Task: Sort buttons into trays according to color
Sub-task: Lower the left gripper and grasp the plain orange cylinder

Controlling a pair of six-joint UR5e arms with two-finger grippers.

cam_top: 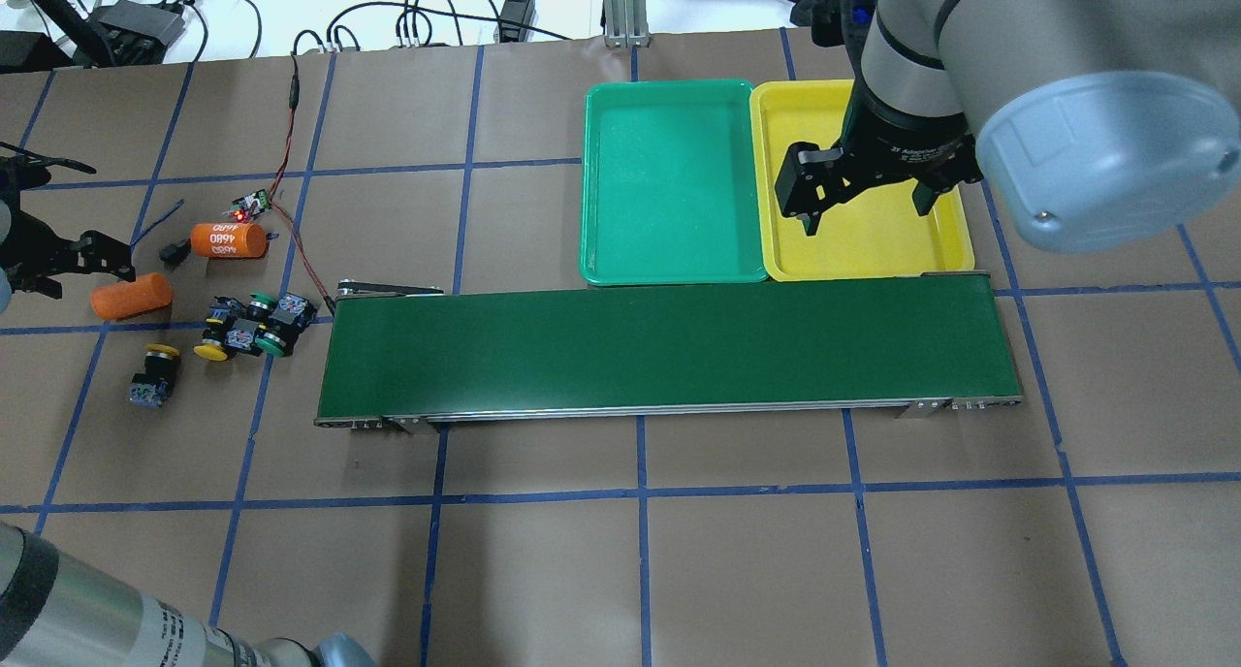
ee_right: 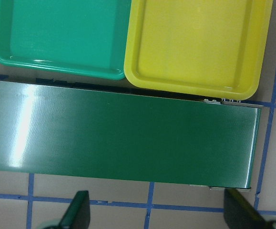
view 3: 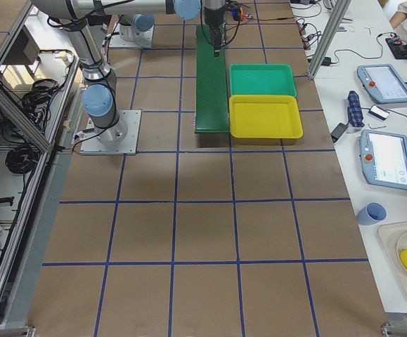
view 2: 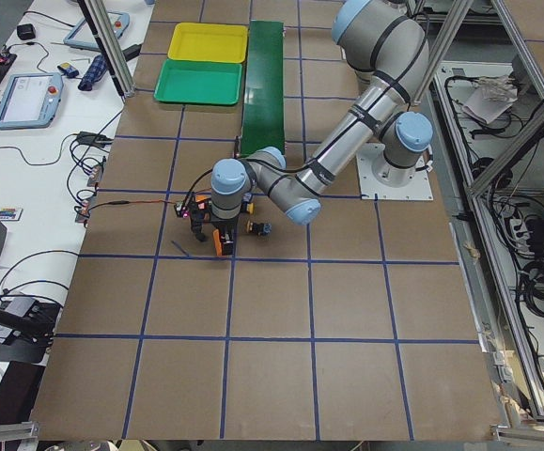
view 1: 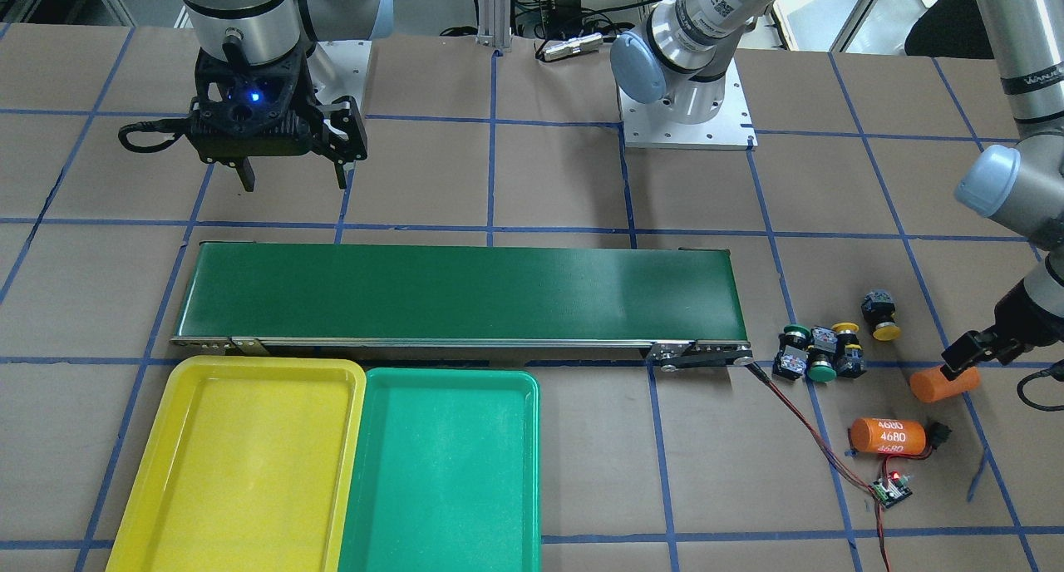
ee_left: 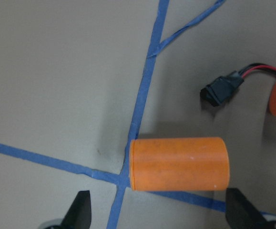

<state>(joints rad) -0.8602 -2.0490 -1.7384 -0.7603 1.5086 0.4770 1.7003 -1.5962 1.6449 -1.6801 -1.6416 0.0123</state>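
The brown counter carries a blue tape grid. Left fingers stand spread near an orange cylinder. Four buttons lie on the counter off the conveyor belt's end. Green tray and yellow tray sit side by side. Right fingers hang spread.

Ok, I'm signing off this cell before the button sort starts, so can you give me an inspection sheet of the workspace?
Surface: table papered brown with a blue tape grid; dark-green conveyor belt on it.
Job's things: yellow tray and green tray side by side, both empty; four buttons off the belt's end, three clustered, one yellow button apart.
Clutter: plain orange cylinder, orange cylinder marked 4680, small circuit board.
Grippers: left pincer open, at the plain cylinder, not closed on it; right pincer open, empty, raised near the belt's tray end.
Cables: red-black wire from belt end to board.
Surroundings: teach pendants beside the table.
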